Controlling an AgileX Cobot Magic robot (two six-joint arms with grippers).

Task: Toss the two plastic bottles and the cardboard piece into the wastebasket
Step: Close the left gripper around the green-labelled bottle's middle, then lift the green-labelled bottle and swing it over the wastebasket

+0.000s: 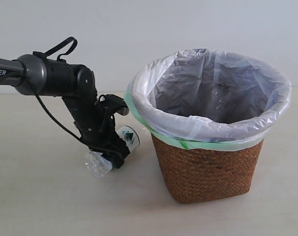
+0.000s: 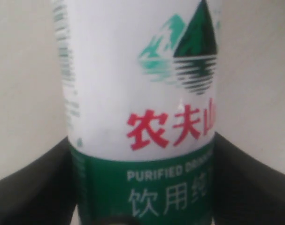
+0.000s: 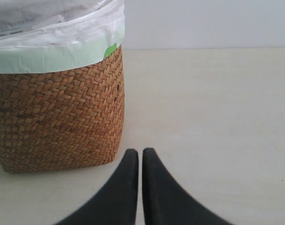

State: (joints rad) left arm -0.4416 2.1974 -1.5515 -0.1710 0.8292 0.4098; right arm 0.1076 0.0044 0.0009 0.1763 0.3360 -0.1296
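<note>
Your left fingers (image 2: pixel 29 187) are clamped on the green bottle (image 1: pixel 128 136) low over the table (image 1: pixel 40 206), just left of the basket (image 1: pixel 207 167) and below its rim, while your right fingers (image 3: pixel 126 187) sit together well above the table, open table alongside.

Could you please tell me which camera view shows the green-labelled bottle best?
The left wrist view: the green-labelled bottle fills the frame, label legible, held in the left gripper. The exterior view shows it small, partly hidden by that gripper. The right wrist view misses it.
</note>
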